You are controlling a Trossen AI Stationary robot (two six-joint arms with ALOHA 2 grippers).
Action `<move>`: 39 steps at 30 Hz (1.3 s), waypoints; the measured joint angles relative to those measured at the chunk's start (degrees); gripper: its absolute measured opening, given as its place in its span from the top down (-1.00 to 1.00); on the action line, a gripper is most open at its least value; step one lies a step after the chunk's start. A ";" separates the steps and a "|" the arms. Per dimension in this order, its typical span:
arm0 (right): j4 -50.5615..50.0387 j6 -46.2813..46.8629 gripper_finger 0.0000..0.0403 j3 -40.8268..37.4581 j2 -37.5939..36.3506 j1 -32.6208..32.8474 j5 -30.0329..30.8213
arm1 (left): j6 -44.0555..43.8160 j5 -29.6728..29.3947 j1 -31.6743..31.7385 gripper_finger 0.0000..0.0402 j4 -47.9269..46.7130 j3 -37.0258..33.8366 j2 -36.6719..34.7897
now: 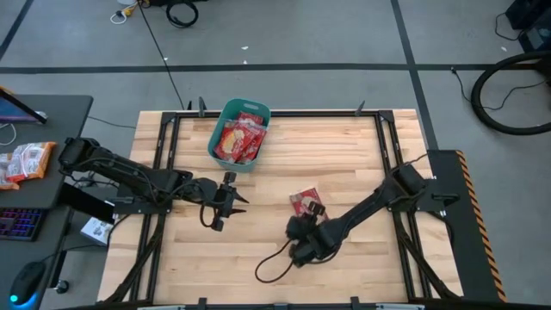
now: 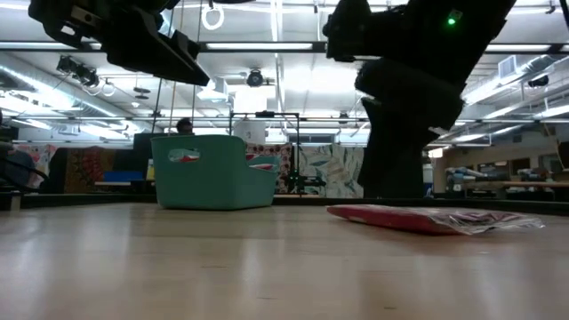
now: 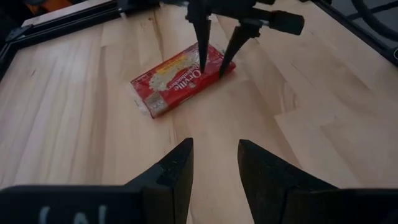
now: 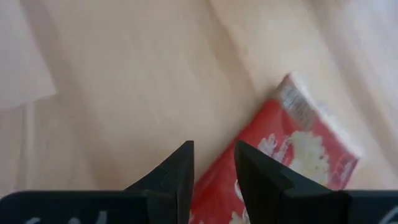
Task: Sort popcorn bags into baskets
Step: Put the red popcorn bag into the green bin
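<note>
One red popcorn bag [image 1: 302, 200] with a yellow-cream picture lies flat on the wood near the table's middle, also seen in the left wrist view [image 3: 177, 79], the low view [image 2: 418, 218] and the right wrist view [image 4: 280, 162]. Several more bags fill the teal basket [image 1: 225, 110] at the far edge [image 2: 209, 173]. My right gripper [image 1: 315, 210] is open and points down at the lone bag's right end [image 3: 213, 67]. My left gripper [image 1: 234, 200] is open and hovers over bare wood left of the bag [image 3: 214, 165]. My right gripper comes from above with its fingertips [image 3: 202, 62] at the bag's right end [image 3: 214, 59], set across that end. The bag lies flat on the table. Whether the tips touch it, I cannot tell.
A black cable loop [image 1: 271, 265] hangs from the right arm. Black frame rails [image 1: 164, 146] run along the table's sides. A side desk [image 1: 52, 112] at the left holds orange-and-white packets [image 1: 24, 162]. Bare wood stretches between the basket and the lone bag.
</note>
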 joint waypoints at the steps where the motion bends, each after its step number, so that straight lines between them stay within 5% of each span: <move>1: -1.45 0.90 0.40 1.22 0.83 0.29 1.46 | -0.09 0.00 -0.02 0.35 -0.04 0.02 0.00; 22: -8.28 5.68 -0.31 4.10 6.16 -0.66 1.81 | -0.46 -0.02 -0.02 0.35 -3.79 0.02 -0.98; 30: -12.66 9.01 -0.08 3.40 7.04 -1.30 -1.39 | -0.54 -0.02 -0.04 0.35 -5.09 0.02 -0.98; 39: -11.97 6.92 0.59 2.20 6.89 -1.71 -6.53 | -1.95 0.24 -3.23 0.35 -5.31 0.04 -4.10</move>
